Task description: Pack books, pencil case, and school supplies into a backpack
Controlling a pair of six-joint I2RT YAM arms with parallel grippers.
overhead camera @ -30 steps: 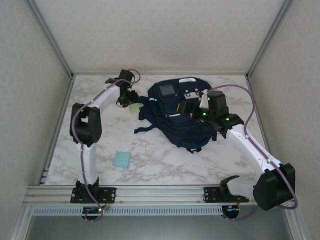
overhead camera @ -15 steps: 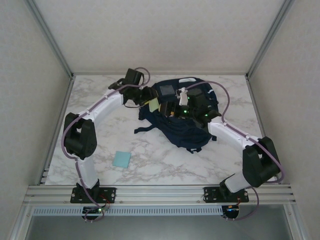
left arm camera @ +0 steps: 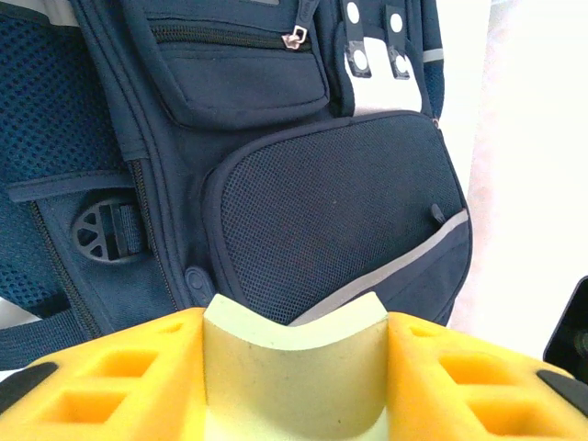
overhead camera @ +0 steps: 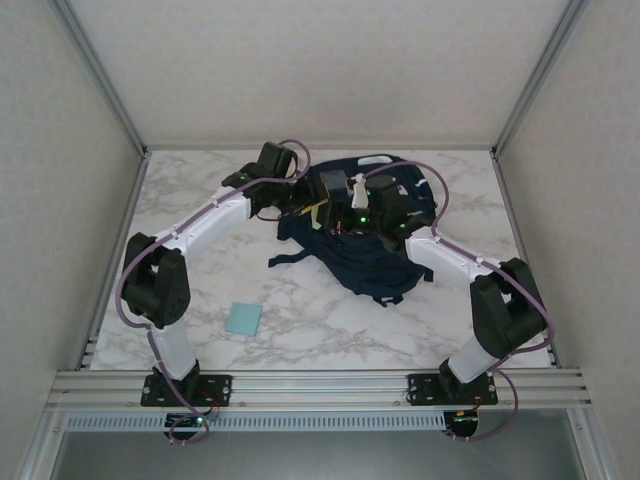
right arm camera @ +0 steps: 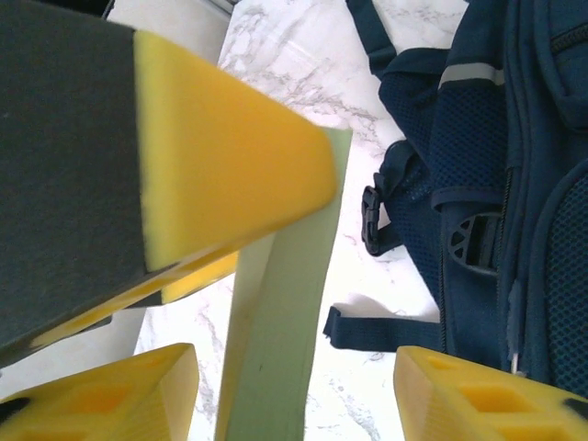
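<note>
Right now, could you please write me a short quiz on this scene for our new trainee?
1. True or false: the left gripper is shut on the lime-green notebook.
2. Fill in: the right gripper has its jaws ___, with the notebook's edge between them.
3. Where is the light-blue pad? A: on the table, apart from the backpack. B: inside the backpack. C: in the right gripper.
Key: 1 true; 2 open; 3 A.
</note>
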